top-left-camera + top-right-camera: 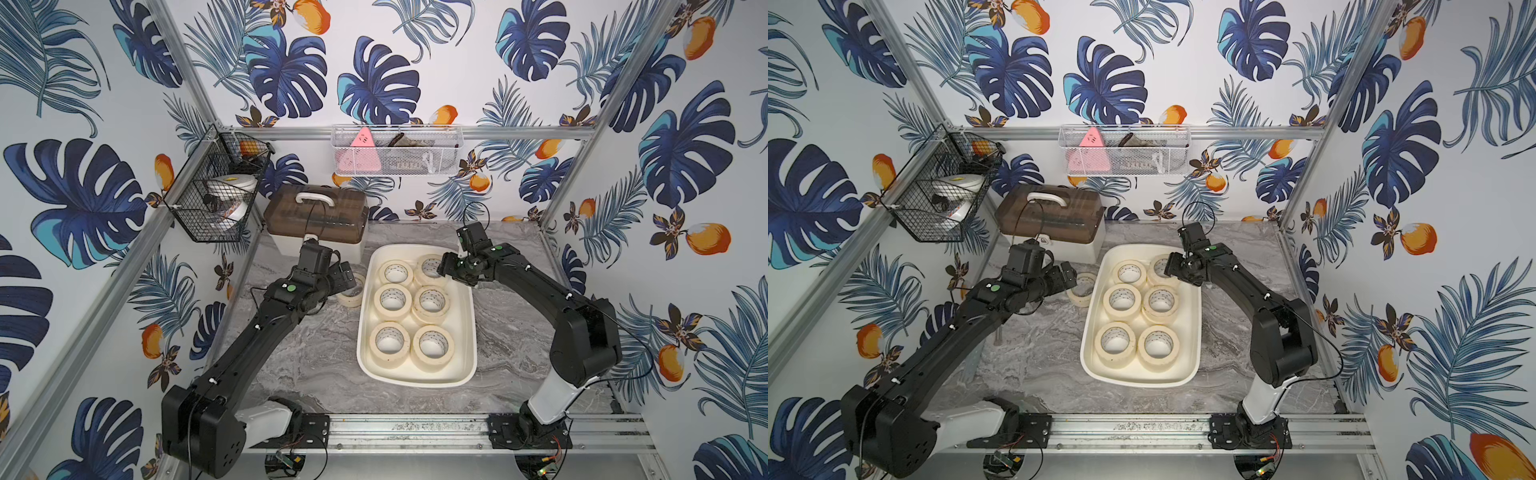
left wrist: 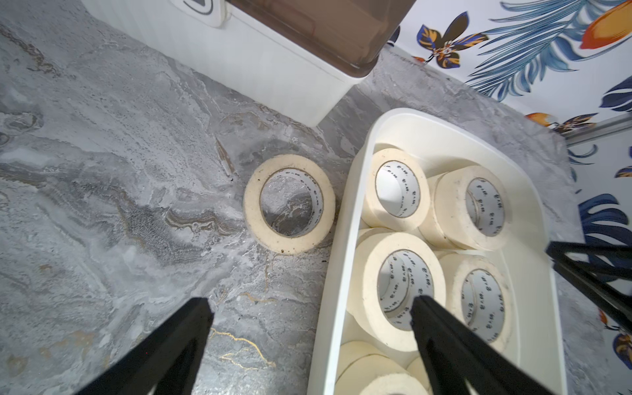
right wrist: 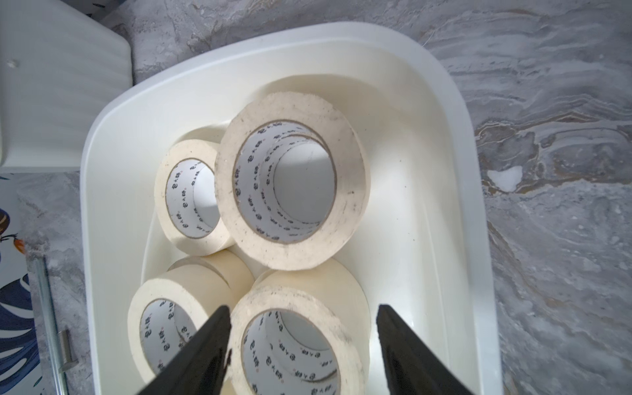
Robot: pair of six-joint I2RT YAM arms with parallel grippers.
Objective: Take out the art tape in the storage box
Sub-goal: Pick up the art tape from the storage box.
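The storage box (image 1: 417, 383) (image 1: 1138, 384) is an off-white tub in mid-table holding several art tape rolls (image 1: 390, 340), cream rings stacked in pairs. One more roll (image 1: 349, 301) (image 2: 251, 205) lies flat on the marble just left of the box. My left gripper (image 1: 353, 281) (image 2: 309, 307) hovers open and empty beside that roll, one finger over the table and one over the rolls in the box. My right gripper (image 1: 444, 268) (image 3: 302, 318) stands open above the far right of the box. In its wrist view its fingers straddle a roll (image 3: 349, 297), with a gap at one side.
A white case with a brown lid (image 1: 316, 224) stands at the back left, close to the box's far corner. A black wire basket (image 1: 216, 187) and a white mesh basket (image 1: 395, 151) hang on the frame. Grey marble table (image 1: 519, 316) lies right of the box.
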